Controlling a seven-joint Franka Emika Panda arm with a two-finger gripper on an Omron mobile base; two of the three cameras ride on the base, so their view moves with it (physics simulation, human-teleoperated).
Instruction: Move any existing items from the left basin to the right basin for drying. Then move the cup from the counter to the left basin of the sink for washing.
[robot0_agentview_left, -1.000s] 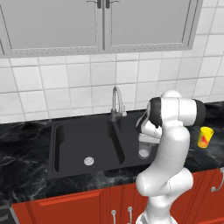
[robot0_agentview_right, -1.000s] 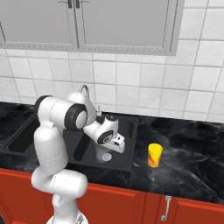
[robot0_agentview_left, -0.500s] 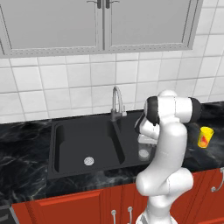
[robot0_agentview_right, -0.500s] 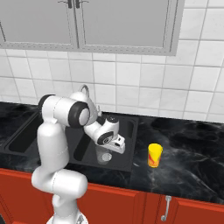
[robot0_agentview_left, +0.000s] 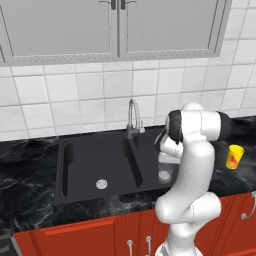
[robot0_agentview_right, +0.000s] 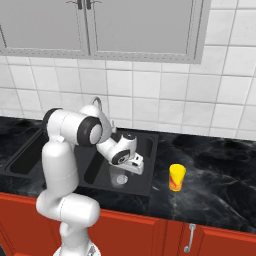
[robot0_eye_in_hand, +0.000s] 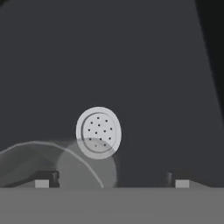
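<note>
We have the tumbler (robot0_agentview_right: 118, 176) standing in the right basin (robot0_agentview_right: 145, 165), our gripper (robot0_eye_in_hand: 112, 179) spread wide and off it. The first step looks finished. Next, lift clear and swing toward the yellow cup (robot0_agentview_right: 176, 177) at three o'clock on the counter (robot0_agentview_right: 215, 175).

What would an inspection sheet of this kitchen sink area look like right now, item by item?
Surface: glossy black marble counter with white veins, around a matte black two-bowl sink.
Job's things: clear glass tumbler upright in the right basin, beside its round silver drain; left basin holds just its drain; small yellow tapered cup upright on the counter, right of the sink.
Clutter: nothing seen.
Claw: open, over the tumbler, holding nothing.
Cables: nothing seen.
Surroundings: curved chrome tap, white wall tiles, grey upper cabinets, red base cabinets.
</note>
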